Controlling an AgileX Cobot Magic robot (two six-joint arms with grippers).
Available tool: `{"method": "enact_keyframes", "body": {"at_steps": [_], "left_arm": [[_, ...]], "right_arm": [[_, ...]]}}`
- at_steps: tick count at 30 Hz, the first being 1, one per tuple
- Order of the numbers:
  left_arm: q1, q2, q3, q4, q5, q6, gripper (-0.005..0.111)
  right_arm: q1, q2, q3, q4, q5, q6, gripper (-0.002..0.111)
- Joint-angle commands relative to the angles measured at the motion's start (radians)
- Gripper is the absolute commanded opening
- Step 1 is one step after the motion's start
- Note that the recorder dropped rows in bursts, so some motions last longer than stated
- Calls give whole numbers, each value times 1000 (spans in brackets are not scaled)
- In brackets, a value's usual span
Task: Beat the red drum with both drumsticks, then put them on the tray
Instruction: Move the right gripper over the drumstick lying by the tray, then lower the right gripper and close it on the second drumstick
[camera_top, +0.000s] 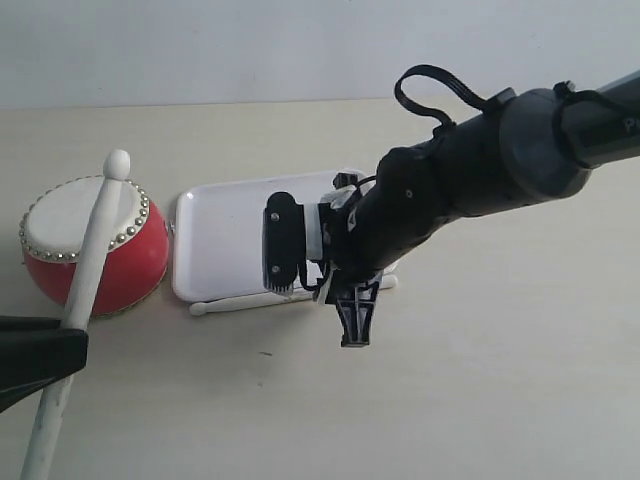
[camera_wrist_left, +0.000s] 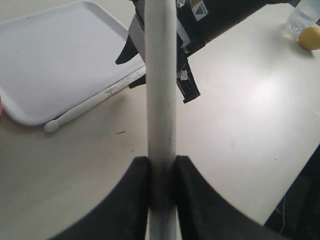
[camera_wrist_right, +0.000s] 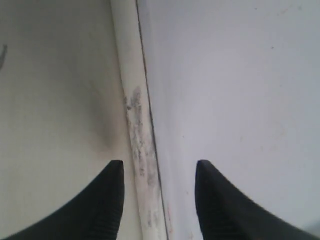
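At tray (camera_top: 215, 215) near rim: loose stick (camera_top: 250, 300) lies flat along it, touching the rim on the tabletop (camera_top: 480, 380) side. Its rounded tip stops short of the tray corner toward the drum (camera_top: 140, 260). It isn't inside the tray.

Directly over that stick: right claw (camera_wrist_right: 159, 165), jaws wide apart, gripping nothing. In the right wrist view the stick runs lengthwise through the gap between the two fingers. It sits off-centre, nearer the finger on the tabletop side; the other finger hangs over the tray floor. No contact visible between fingers and stick. The stick's dark scuff marks sit between and just ahead of the fingertips.

Low left corner of the exterior view: left claw (camera_wrist_left: 161, 167), clamped on the held stick (camera_wrist_left: 160, 75). Jaws are partway closed, both fingers pressed against the shaft. This claw is well apart from the tray. It grips around the middle of the shaft, with a long length sticking out behind. The stick is tilted, its shaft crosses in front of the drum, and its tip is up above the drum's far edge. Can't tell if the shaft touches the skin.

Drum stands on the tabletop just beside the tray's left end; touching or not, can't tell.
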Motion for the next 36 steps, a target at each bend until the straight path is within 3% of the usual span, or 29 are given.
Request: {"method": "enact_keyframes", "body": {"at_steps": [1,5,10,15,22,36], "left_arm": [[0,2,3,-4,1,2,0],[0,2,3,-4,1,2,0],[0,2,3,4,1,2,0],[0,2,3,4,1,2,0],[0,2,3,4,1,2,0],[0,2,3,4,1,2,0]], "right_arm": [[2,25,-10,-160,25,129,44],[2,36,-10,-308,40,282,44],[2,36,-10,-368,116,323,43],[2,36,-10,-368,188,323,41],[2,36,-10,-347,224,323,21],[2,36,-10,-297,218,323,17]]}}
